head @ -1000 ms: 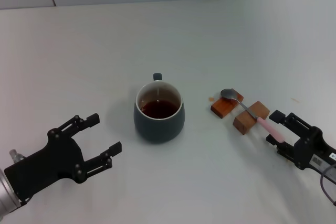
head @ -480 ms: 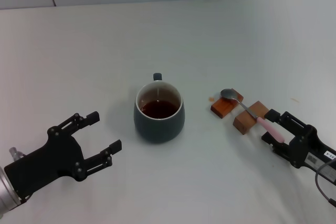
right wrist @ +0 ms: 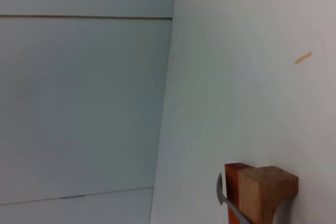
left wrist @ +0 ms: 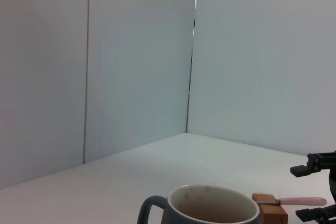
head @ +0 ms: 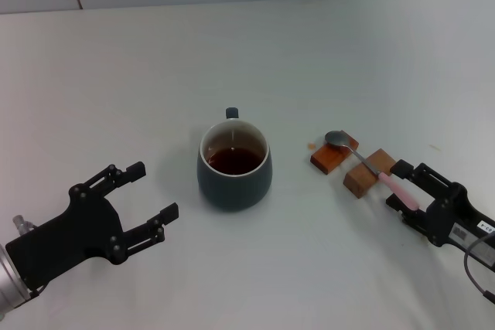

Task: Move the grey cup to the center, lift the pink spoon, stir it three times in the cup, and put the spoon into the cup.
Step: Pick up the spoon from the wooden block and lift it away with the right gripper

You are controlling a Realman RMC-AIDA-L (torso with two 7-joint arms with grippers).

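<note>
Right gripper point(head: 401, 185) has advanced since a second ago, fingers spread either side of the pink spoon point(head: 370, 170) handle, which rests across two wooden blocks point(head: 352, 165). Grey cup point(head: 234, 165) sits mid-table; left gripper point(head: 153, 199) hangs open near it.

Shiny metal-bowled pink spoon point(head: 370, 168), wooden blocks point(head: 348, 166)

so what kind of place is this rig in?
Likely a lab test bench, not a kitchen: a bare white table with plain panelled walls behind, and only staged props, a mug and a spoon propped on wooden blocks.
</note>
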